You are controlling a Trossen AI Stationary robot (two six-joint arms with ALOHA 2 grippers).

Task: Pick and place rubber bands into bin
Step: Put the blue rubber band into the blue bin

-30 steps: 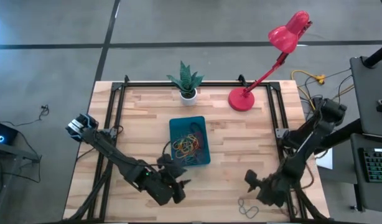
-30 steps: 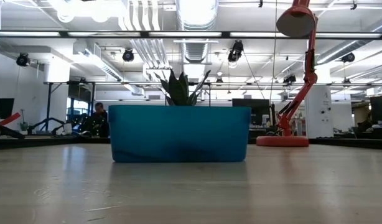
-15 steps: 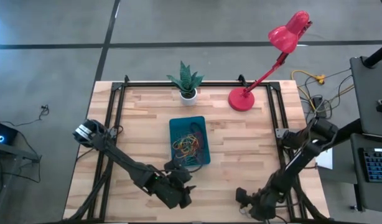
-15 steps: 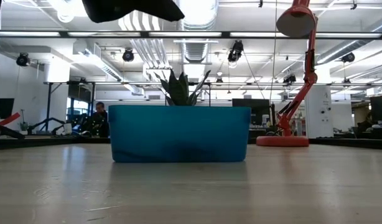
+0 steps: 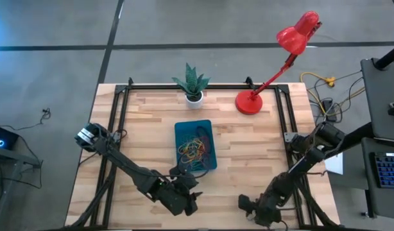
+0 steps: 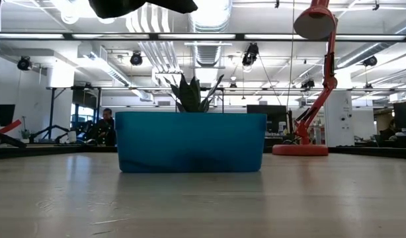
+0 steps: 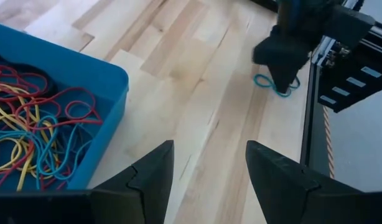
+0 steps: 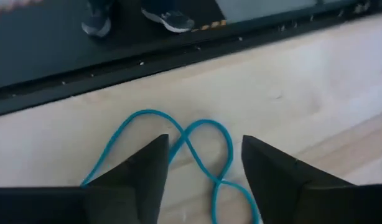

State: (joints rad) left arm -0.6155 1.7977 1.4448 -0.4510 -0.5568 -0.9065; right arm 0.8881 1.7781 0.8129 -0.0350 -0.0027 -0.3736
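The teal-blue bin point(image 5: 177, 144) sits mid-table and holds a tangle of red, yellow, blue and dark rubber bands point(image 5: 196, 151); the left wrist view shows the pile point(image 7: 35, 130) inside its wall point(image 7: 110, 93). One teal rubber band point(image 8: 197, 134), twisted into a figure eight, lies flat on the wood by the table's near edge. My right gripper point(image 8: 203, 168) is low over it and open, one finger on either side of the band. My left gripper point(image 5: 189, 192) hovers open by the bin's near right corner.
A white pot with a green plant point(image 5: 193, 83) and a red desk lamp point(image 5: 249, 102) stand at the far edge. Black frame rails point(image 5: 115, 128) run along the table's sides. A dark arm part point(image 6: 143, 6) shows above the bin point(image 6: 190, 142) in the low view.
My right gripper has moved toward the table's near edge and a little left, coming down over the loose teal band. My left gripper has shifted slightly right, toward the bin's near corner, then held still. The bin and its bands have not moved.
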